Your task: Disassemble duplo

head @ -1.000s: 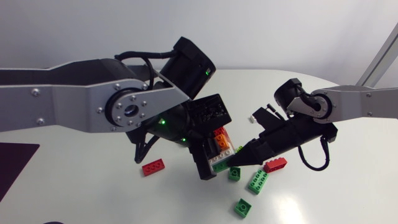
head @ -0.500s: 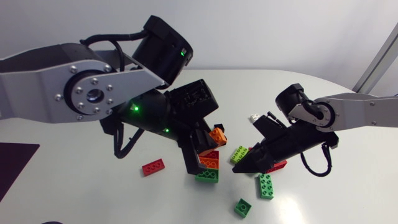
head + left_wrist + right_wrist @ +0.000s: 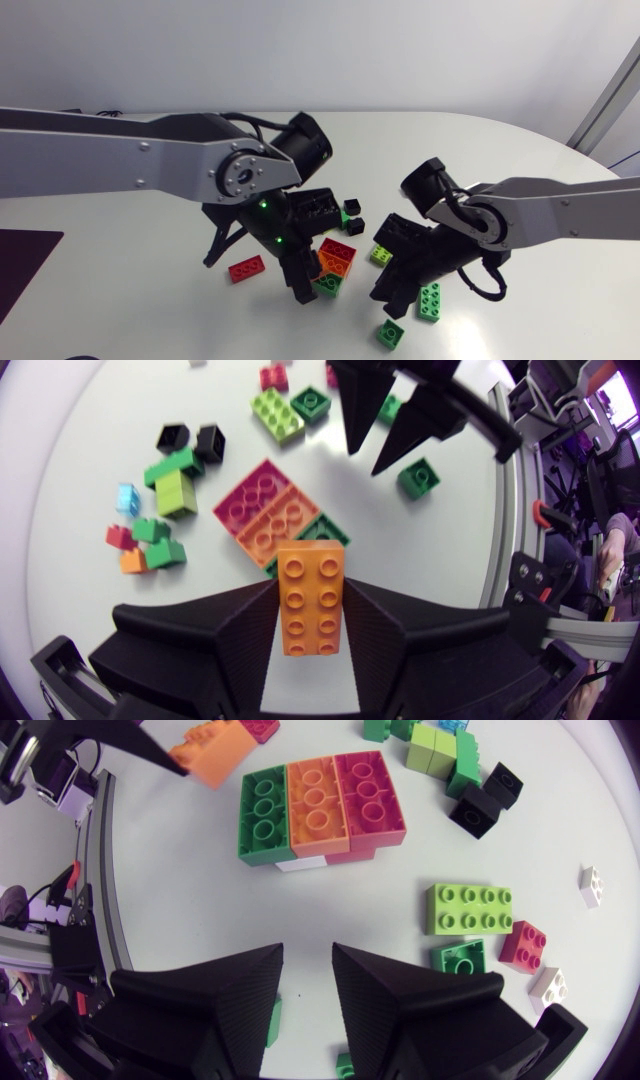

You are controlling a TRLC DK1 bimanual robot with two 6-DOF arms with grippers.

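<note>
Gripping one pulled-off orange brick (image 3: 311,610) between both fingers, the left tool (image 3: 310,585) hangs over the table (image 3: 120,250). Between the tools lies the joined block (image 3: 320,810) of green, orange and red bricks, not yet separated. The right tool (image 3: 307,952) gapes empty beside it.

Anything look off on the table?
Nothing stands out. The left gripper is shut on an orange brick; the green-orange-red stack lies flat on the table, right gripper open near it. Scattered loose bricks fit a disassembly.
</note>
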